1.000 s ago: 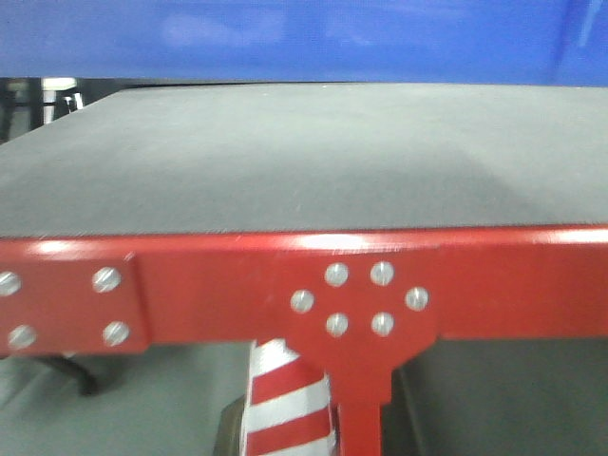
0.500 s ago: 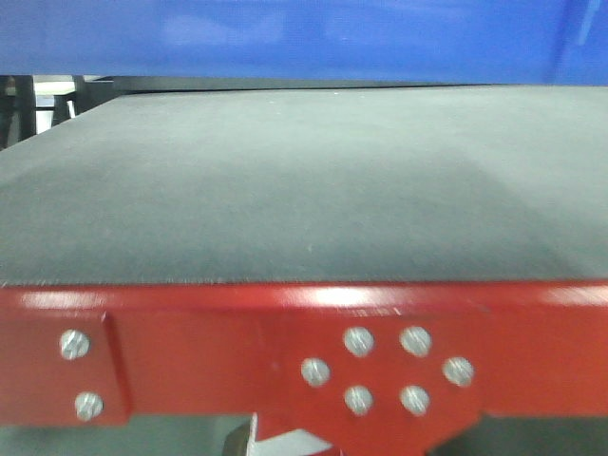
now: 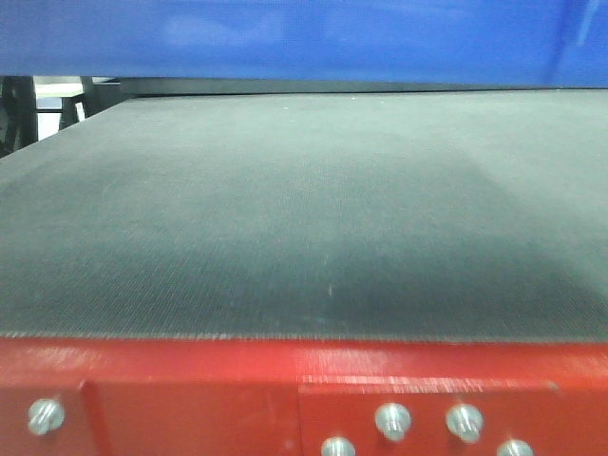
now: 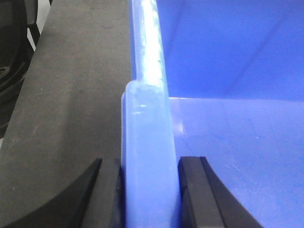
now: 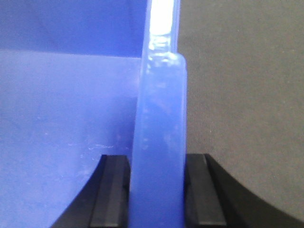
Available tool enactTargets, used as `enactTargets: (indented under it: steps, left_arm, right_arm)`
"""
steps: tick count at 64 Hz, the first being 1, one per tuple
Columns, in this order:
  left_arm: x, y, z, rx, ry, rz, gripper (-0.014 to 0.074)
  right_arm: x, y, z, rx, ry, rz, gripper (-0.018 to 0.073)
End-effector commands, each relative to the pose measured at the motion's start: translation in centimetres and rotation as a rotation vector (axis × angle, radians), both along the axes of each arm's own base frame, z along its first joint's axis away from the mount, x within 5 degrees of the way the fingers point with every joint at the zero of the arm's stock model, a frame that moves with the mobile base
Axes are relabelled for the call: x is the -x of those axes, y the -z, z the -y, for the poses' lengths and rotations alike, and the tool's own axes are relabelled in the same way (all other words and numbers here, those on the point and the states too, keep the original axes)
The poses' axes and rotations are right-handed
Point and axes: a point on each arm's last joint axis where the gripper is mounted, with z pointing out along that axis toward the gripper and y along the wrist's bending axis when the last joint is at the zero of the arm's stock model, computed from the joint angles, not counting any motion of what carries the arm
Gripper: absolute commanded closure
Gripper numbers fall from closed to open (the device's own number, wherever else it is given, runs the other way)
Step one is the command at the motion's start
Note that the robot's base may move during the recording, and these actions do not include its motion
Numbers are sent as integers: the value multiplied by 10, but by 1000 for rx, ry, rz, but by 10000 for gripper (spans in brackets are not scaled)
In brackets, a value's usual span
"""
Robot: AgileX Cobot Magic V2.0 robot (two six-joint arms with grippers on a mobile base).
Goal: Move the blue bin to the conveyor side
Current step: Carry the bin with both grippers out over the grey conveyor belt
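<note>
You've got one blue bin (image 3: 304, 38) here, and it stretches across the whole top of the front view, over the far end of the conveyor belt (image 3: 304, 209). Can't tell from these shots whether its bottom actually touches the belt. Both your grippers are on it, one per side. The left gripper (image 4: 148, 190) has its two black fingers (image 4: 107, 190) pinched onto the bin's left wall, one finger inside and one outside. The right gripper (image 5: 156, 190) does the same on the right wall with its two fingers (image 5: 111, 190). In both wrist views the dark grey belt shows just outside the wall. On the near side, one red frame (image 3: 190, 389) edges the belt, with five bolt heads (image 3: 392, 419) showing, two of them cut off at the bottom.
</note>
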Motion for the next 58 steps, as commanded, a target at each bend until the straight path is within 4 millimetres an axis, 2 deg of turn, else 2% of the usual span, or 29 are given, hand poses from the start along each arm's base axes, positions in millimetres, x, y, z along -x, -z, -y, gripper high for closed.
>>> enactTargets:
  steps: [1,58]
  left_arm:
    - [5,-17,1,10,19,134,615]
    - [5,-17,1,8,18,135,615]
  right_arm:
    - [2,-14,2,-17,-2,122,640]
    - [2,-14,2,-17,-2,122,640]
